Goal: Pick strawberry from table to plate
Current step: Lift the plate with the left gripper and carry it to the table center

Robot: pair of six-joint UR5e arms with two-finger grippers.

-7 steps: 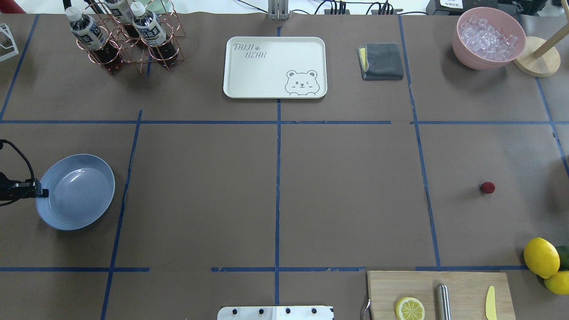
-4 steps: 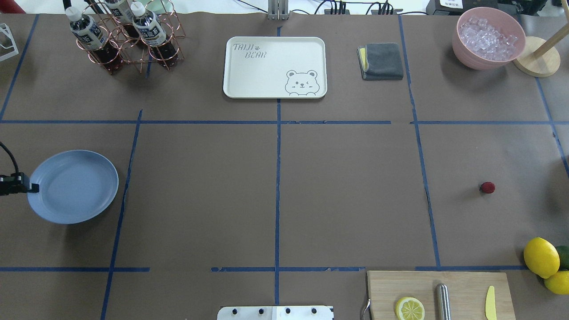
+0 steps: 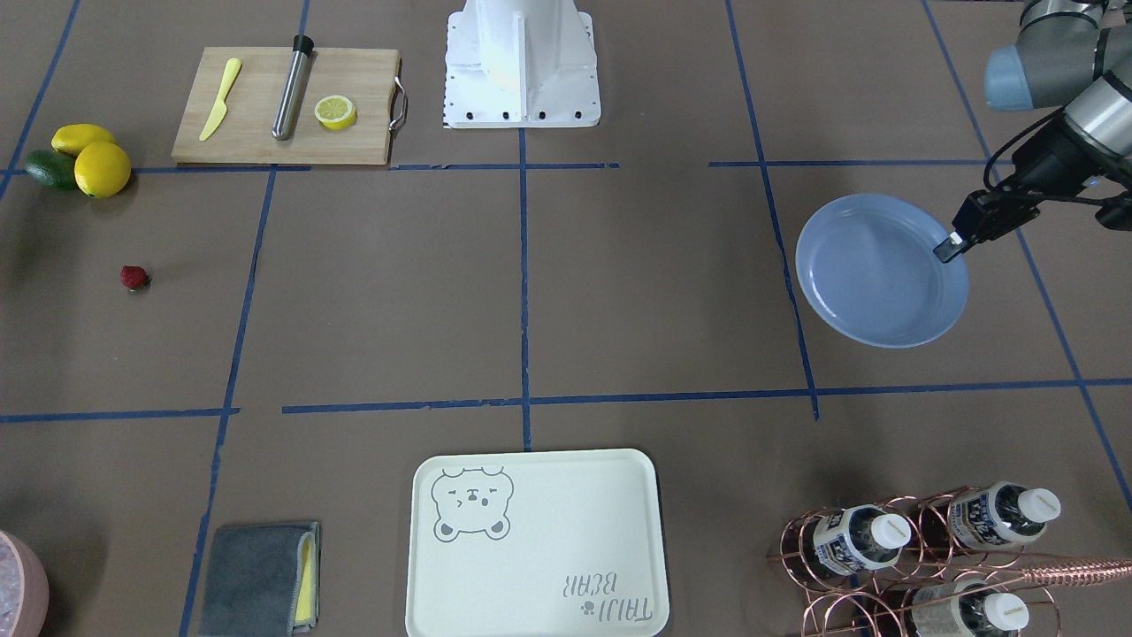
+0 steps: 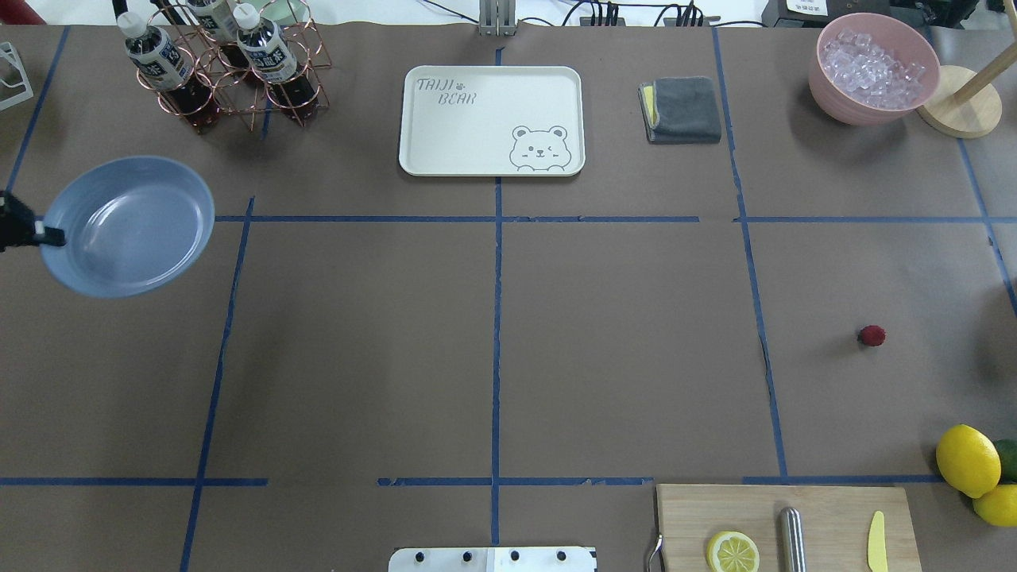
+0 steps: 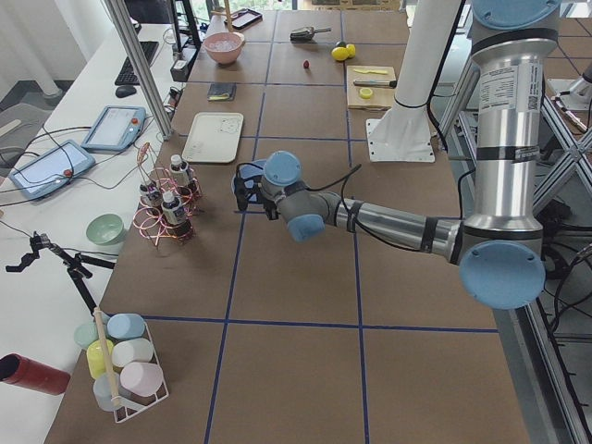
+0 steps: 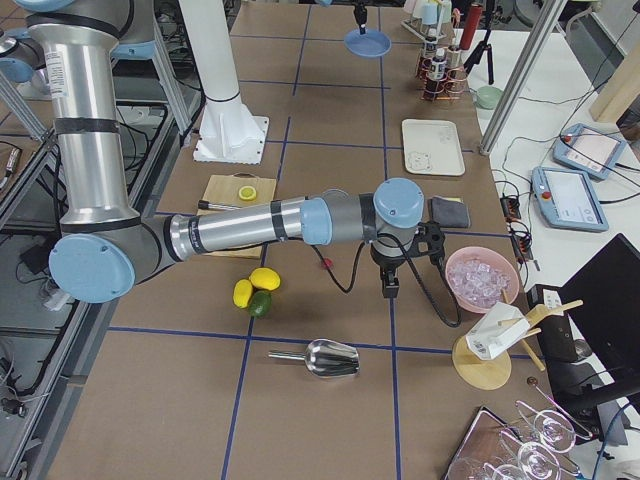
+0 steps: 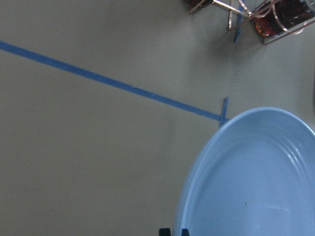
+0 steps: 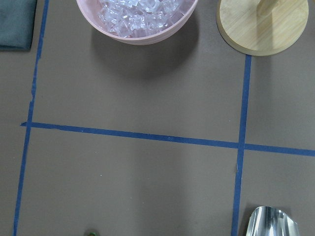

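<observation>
The strawberry, small and dark red, lies alone on the brown table at the robot's right side. On the opposite side, the light-blue plate hangs above the table and casts a shadow below. My left gripper is shut on its outer rim. The plate fills the lower right of the left wrist view and has nothing in it. My right gripper shows only in the exterior right view, hanging near the strawberry; it is open.
A cream bear tray, a copper bottle rack, a grey cloth and a pink bowl of ice line the far side. A cutting board and lemons sit near right. A metal scoop lies close by.
The plate, held by my left gripper, has moved well away from the robot toward the bottle rack. The strawberry has not moved.
</observation>
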